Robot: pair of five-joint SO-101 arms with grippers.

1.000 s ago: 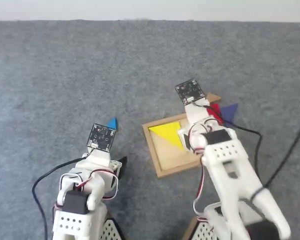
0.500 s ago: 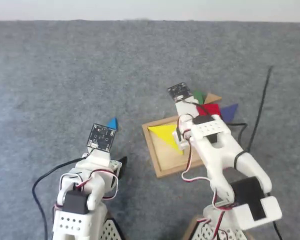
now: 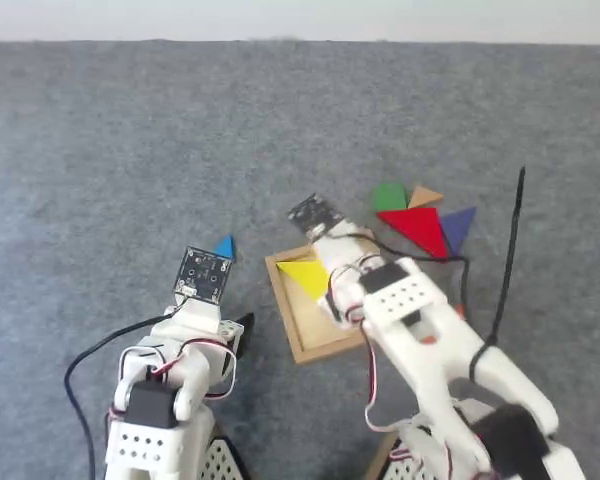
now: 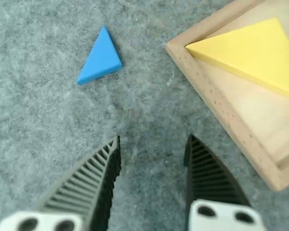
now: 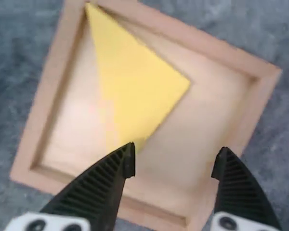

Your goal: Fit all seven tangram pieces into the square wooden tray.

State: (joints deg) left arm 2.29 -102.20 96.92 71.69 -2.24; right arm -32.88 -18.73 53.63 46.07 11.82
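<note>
Grey carpet [image 3: 130, 130] covers the table, and the wooden tray [image 3: 283, 312] lies on it with a yellow triangle [image 3: 302, 275] tucked into one corner, leaving room for the rest. The right gripper [image 5: 176, 159] hangs open and empty over the tray. The left gripper [image 4: 151, 144], fingers also apart, hovers between the tray and the blue triangle [image 4: 100, 57], probably its pick. The red [image 3: 418, 228], green [image 3: 388, 196], purple [image 3: 460, 224] and tan [image 3: 425, 195] pieces lie clustered nearby.
</note>
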